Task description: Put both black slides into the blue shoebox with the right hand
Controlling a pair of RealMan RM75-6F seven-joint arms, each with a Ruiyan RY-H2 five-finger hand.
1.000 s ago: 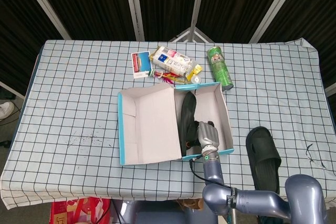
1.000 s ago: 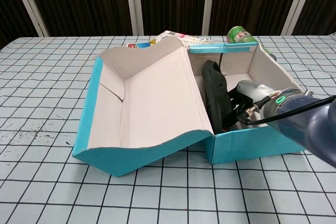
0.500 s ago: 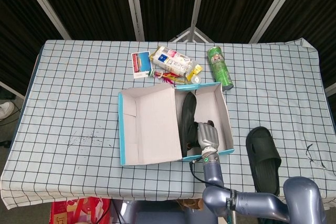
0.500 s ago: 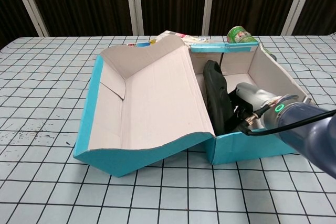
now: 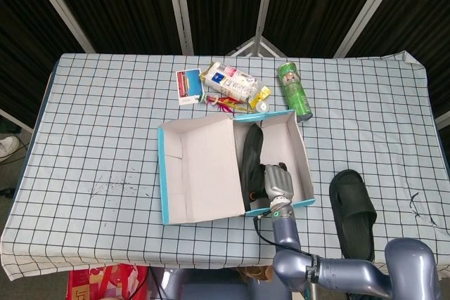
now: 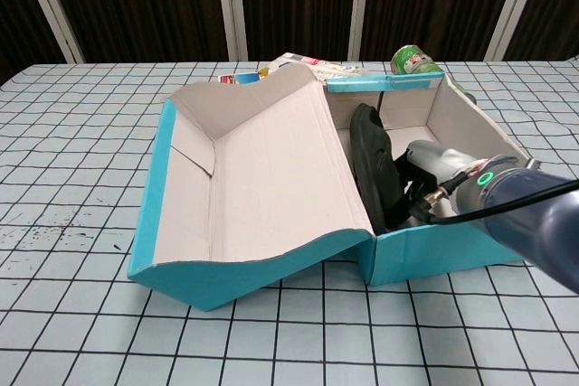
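With slide 1, a black rubber slide point(image 5: 251, 161), on edge inside the open blue cardboard shoebox point(image 5: 301, 152), the right hand point(image 5: 277, 182) grips it; next, release and fetch slide 2 point(image 5: 353, 209) from the checked worktop point(image 5: 105, 131).

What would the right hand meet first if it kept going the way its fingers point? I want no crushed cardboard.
Probably the far end wall of the blue shoebox. The right hand points along the box beside the black slide standing on edge; nothing else shows between, though depth is unclear.
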